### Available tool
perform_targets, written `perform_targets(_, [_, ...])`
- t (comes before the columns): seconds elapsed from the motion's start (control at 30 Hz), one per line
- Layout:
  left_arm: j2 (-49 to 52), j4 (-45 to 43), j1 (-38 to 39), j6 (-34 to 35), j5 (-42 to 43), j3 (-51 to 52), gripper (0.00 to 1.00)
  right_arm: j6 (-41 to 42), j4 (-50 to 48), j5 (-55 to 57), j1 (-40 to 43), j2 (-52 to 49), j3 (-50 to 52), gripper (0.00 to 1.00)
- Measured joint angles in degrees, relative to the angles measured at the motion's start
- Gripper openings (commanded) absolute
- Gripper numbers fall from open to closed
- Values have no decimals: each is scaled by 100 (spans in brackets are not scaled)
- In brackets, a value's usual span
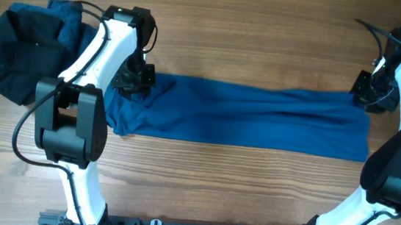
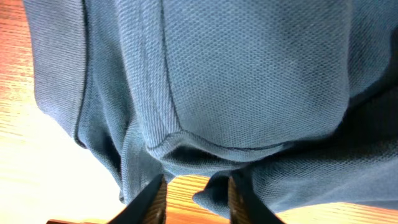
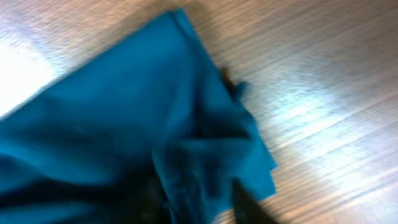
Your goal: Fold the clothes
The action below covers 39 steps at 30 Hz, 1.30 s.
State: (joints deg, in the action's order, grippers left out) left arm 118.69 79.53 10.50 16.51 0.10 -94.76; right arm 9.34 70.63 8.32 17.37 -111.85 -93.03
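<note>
A large mid-blue top [image 1: 259,118] lies stretched left to right across the table as a long folded band. My left gripper [image 1: 136,77] is over its far left end. In the left wrist view the fingers [image 2: 198,200] are apart with bare wood between them, and the blue top's fabric [image 2: 249,74] lies just beyond them. My right gripper [image 1: 369,92] is at the far right corner. The right wrist view is blurred. It shows bunched fabric [image 3: 124,124] lying between the spread fingers [image 3: 199,202].
A heap of blue and near-black garments [image 1: 18,51] lies at the far left corner, behind the left arm. The wooden table [image 1: 201,179] shows in front of the top and past its right end [image 3: 323,93]. The arm bases stand at the front edge.
</note>
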Motion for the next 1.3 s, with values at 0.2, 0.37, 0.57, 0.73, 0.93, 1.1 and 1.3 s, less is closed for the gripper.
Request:
perform_targets(0.2, [0,-2,-4,15,-22,0,37,417,-505,103,146,0,2,96])
perform_targets(0.37, [-101,-13,-4,15,-20,7,56,-168,-807,-1427,1095,0,2,96])
perform_targets(0.57, [-1445,-144,-4,37,149,-28,92,-732,-1025,-2225,1808,-173,487,94])
perform_targets(0.73, [-2857,-203,-2,37,142,-105,100,-1036,-1355,-2243,1604,-258,1296,88])
perform_targets(0.93, [-3375,-251,-2,37,96,-111,100,-1250,-1856,-2404,1589,-243,1858,35])
perform_targets(1.1, [-3375,-264,-2,35,-31,-111,100,-1429,-1792,-2658,1502,-247,2059,4])
perform_targets(1.3, [-3375,-214,-2,35,-188,-111,100,-1163,-1482,-2531,1613,-234,1904,4])
